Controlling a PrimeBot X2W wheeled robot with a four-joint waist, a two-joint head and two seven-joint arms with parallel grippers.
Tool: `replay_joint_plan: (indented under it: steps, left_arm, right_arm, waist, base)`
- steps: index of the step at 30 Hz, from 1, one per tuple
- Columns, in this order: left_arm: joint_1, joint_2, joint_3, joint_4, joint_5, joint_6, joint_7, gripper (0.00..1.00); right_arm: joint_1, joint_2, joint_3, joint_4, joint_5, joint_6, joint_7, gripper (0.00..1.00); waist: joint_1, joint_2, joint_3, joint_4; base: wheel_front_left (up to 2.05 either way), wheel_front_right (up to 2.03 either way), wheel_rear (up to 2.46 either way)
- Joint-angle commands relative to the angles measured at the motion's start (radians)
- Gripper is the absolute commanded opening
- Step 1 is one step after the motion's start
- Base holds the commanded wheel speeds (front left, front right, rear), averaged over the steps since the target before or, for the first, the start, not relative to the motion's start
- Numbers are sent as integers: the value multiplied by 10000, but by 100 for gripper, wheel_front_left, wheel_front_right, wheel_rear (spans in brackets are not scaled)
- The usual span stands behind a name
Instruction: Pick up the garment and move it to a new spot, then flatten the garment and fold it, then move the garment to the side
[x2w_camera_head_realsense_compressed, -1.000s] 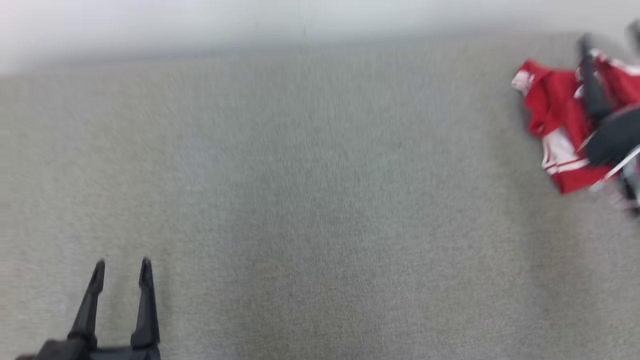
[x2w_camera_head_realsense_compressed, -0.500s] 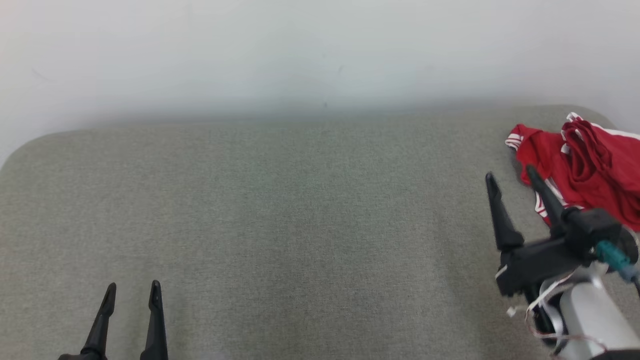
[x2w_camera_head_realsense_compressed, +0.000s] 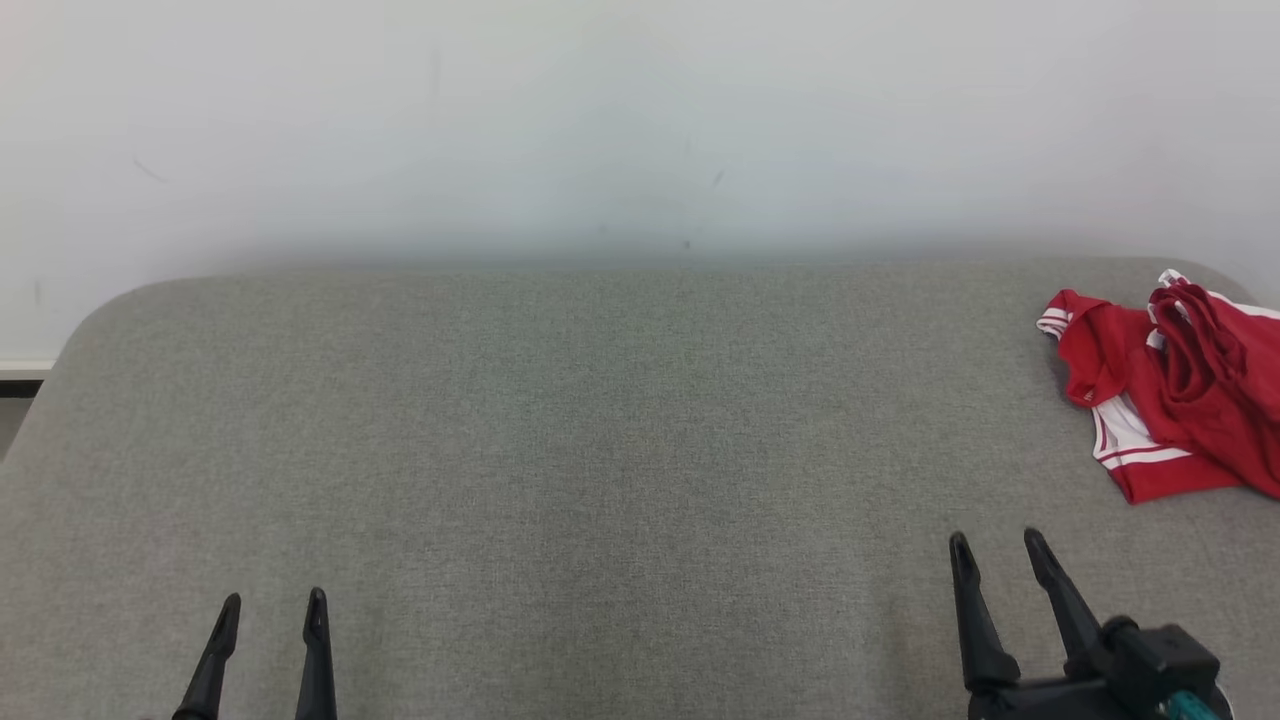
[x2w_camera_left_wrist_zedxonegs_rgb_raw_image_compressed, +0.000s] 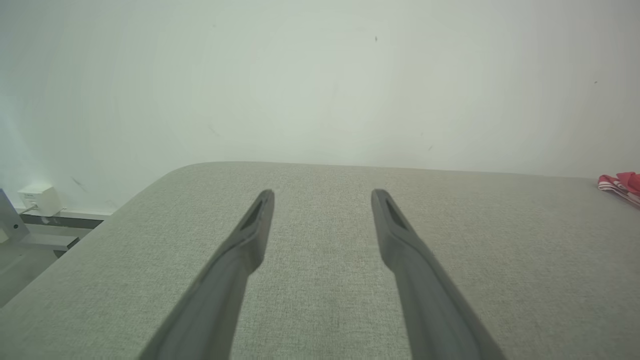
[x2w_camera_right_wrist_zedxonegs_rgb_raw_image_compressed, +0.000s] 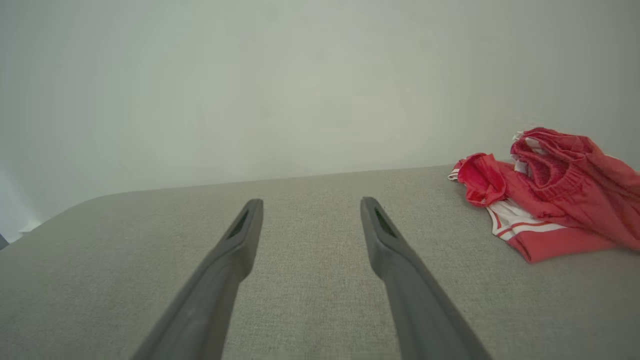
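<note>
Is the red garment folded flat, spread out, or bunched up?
Bunched up. The garment lies in a rumpled heap, one part humped above uneven layers, neither spread flat nor neatly folded.

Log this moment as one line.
left hand: open, empty | right hand: open, empty, apart from garment | garment: red-and-white, crumpled, far right of table | grasp: none now

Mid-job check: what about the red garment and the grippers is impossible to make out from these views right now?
- Red garment, head view: its right part is cut off by the frame's right edge, so its full outline is unknown.
- Right wrist view: cut off at the right edge too; bunched folds hide the layers beneath.
- Left wrist view: a sliver at the right edge, too small to read.
- Right gripper and left gripper, head view: bases cut off by the bottom edge.
</note>
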Motion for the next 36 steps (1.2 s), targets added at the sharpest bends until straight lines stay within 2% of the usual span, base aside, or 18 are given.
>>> replay_joint_plan:
  steps: [1, 10, 11, 16, 36]
  left_arm:
    - [135, -13, 27, 40, -40, 2, -27, 100]
    - [139, -73, -23, 415, -87, -8, -27, 100]
    - [12, -83, -17, 421, -25, -2, 1, 0]
    - [100, -186, -61, 821, -172, -2, 56, 0]
    - [-381, -297, 111, 940, -3646, -6, 976, 0]
  right_arm:
    - [220, 94, -99, -105, -63, -32, -100, 100]
    - [718, 354, -167, -58, -221, -32, -253, 100]
    - [666, 334, -154, -58, -182, -2, -198, 0]
    - [775, 354, -119, 315, -21, 0, -132, 0]
    - [300, 224, -330, 407, 3550, -4, 570, 0]
  waist:
    - [1, 0, -31, 19]
    - [1, 0, -96, -99]
    - [1, 0, -95, -92]
    - [1, 0, -94, -102]
    - [1, 0, -55, -121]
  base:
    - [0, 0, 0]
    - [0, 0, 0]
    - [0, 0, 0]
    - [0, 0, 0]
    - [0, 0, 0]
